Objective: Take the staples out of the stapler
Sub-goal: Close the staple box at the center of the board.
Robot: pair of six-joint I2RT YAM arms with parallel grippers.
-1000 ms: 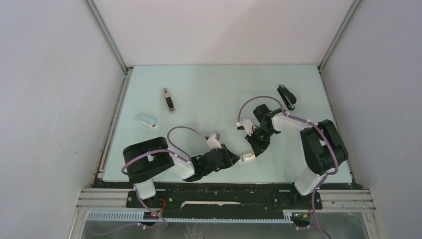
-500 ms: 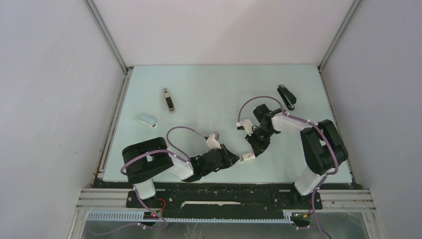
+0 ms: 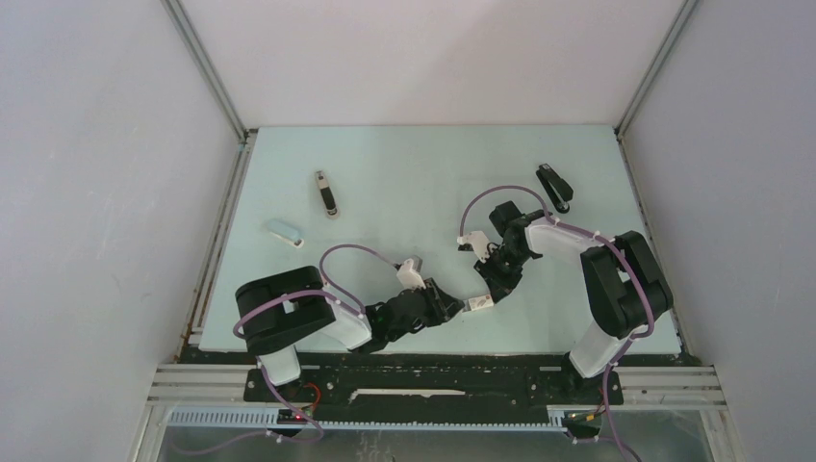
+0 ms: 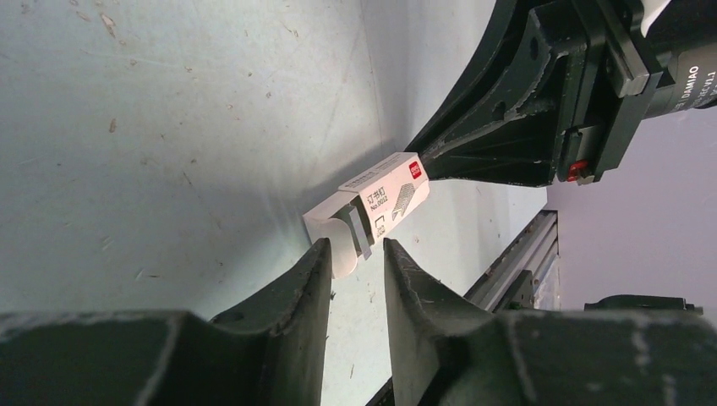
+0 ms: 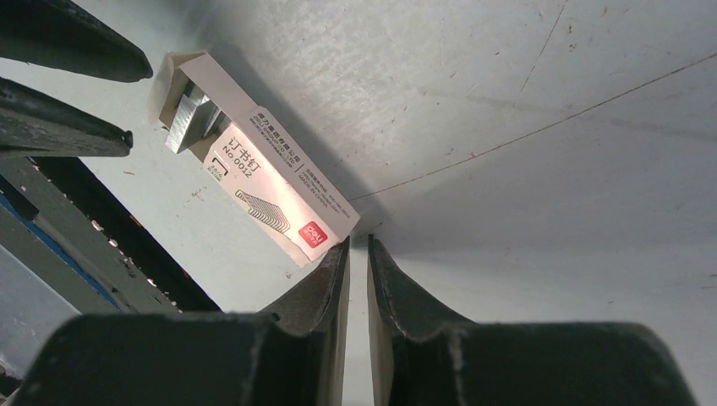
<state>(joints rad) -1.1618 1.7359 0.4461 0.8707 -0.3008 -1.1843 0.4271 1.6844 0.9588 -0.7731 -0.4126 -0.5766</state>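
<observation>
Left claw (image 4: 357,247) stands slightly open at the open end of the white box (image 4: 385,196); my right claw (image 5: 358,242), nearly closed and empty, touches its other end, near the front edge of the desk (image 3: 433,164). The stapler (image 3: 328,195) lies toward the far-right corner.

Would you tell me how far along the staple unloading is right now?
Nothing looks done: the stapler lies far right, untouched. In hand: both arms are at the white staple box instead, the left gripper with jaws open at its opened end, the right gripper with jaws nearly shut at the other end. Left: fetching the stapler, opening it and emptying it.
</observation>
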